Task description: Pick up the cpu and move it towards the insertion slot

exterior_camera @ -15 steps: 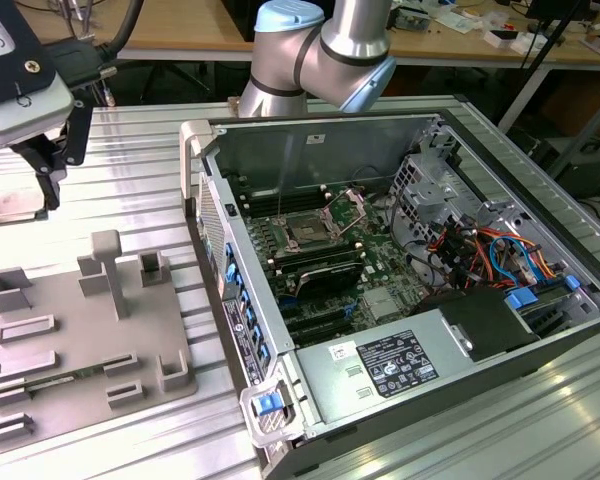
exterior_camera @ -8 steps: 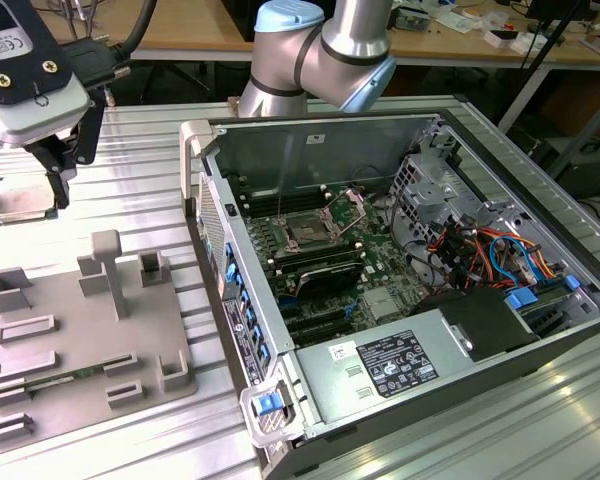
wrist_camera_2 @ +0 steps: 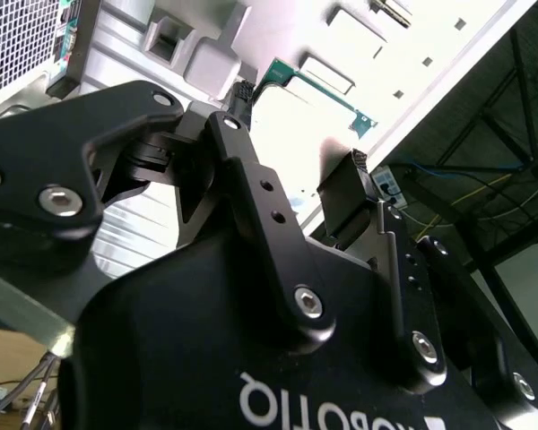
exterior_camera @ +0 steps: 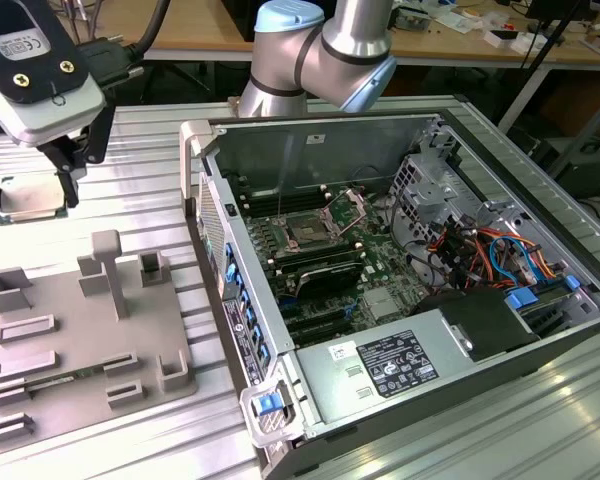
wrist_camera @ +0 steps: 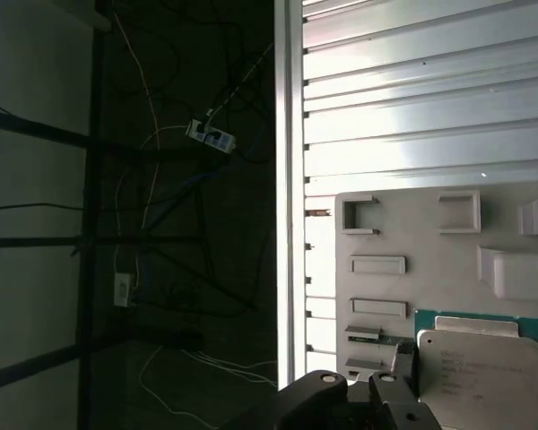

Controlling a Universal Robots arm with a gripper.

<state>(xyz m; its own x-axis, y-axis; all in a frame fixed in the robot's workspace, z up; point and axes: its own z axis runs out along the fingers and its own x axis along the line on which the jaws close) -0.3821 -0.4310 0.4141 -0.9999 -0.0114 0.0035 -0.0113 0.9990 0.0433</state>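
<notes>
The cpu (exterior_camera: pixel 27 198), a flat square chip with a silvery top and a green rim, hangs at the exterior view's far left, above the ribbed table and beyond the grey fixture plate (exterior_camera: pixel 80 330). My gripper (exterior_camera: pixel 28 192) is shut on it, one black finger on each side. In the first wrist view the cpu (wrist_camera: pixel 484 363) sits between the fingers (wrist_camera: pixel 403 363), with the fixture plate (wrist_camera: pixel 430 237) behind it. The insertion slot (exterior_camera: pixel 310 228), a dark square with a metal frame and its bracket raised, lies inside the open computer case (exterior_camera: pixel 400 260), well off to the exterior view's right of the gripper.
The case's near wall (exterior_camera: pixel 205 200) stands upright between the gripper and the slot. Upright pegs and blocks (exterior_camera: pixel 108 265) rise from the fixture plate. Drive cages and orange and blue cables (exterior_camera: pixel 480 250) fill the case's right side. The arm's joints (exterior_camera: pixel 325 45) reach over behind the case.
</notes>
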